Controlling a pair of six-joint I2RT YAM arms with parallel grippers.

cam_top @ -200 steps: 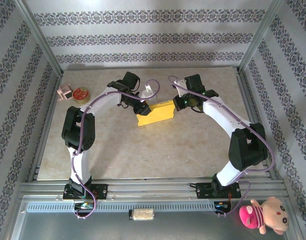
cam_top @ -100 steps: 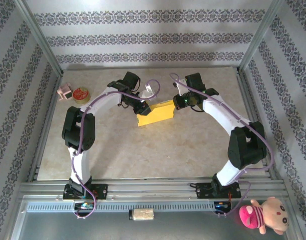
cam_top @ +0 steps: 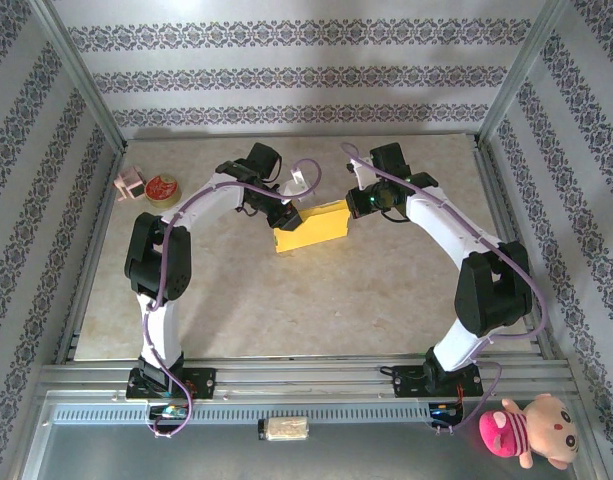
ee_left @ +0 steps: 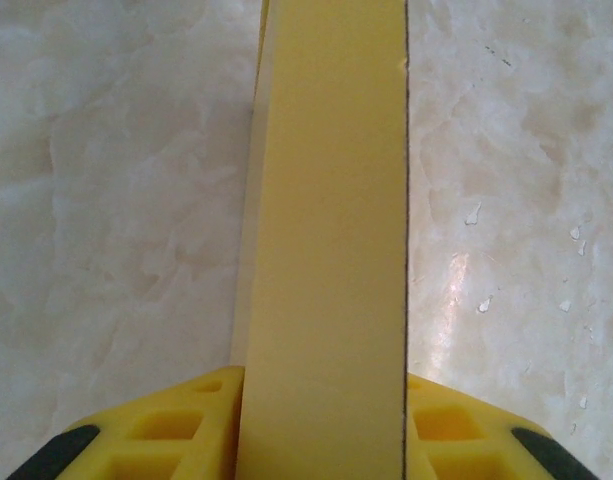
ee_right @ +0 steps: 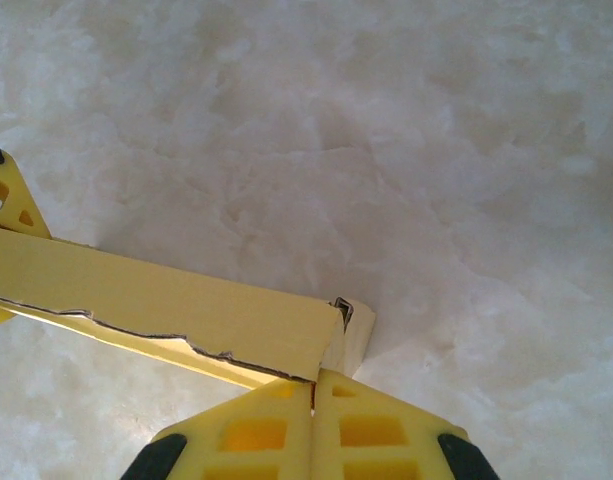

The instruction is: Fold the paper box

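The paper box (cam_top: 311, 226) is a flat yellow rectangular box held on edge at the table's middle back. My left gripper (cam_top: 289, 215) is at its left end, and in the left wrist view its jaws (ee_left: 321, 392) are shut on the two sides of the box (ee_left: 326, 230), which runs away from the camera. My right gripper (cam_top: 354, 208) is at the box's right end. In the right wrist view its fingertips (ee_right: 314, 385) are pressed together and touch the box's (ee_right: 156, 295) end corner, where a small folded flap edge shows. I cannot tell whether a thin flap is pinched there.
A small round red tin (cam_top: 163, 188) and a pink object (cam_top: 130, 184) sit at the table's back left. A pink plush toy (cam_top: 526, 430) lies beyond the front rail at the right. Metal frame posts and patterned walls bound the table.
The right arm's elbow has drifted slightly to the left. Both grippers and the box stay where they were.
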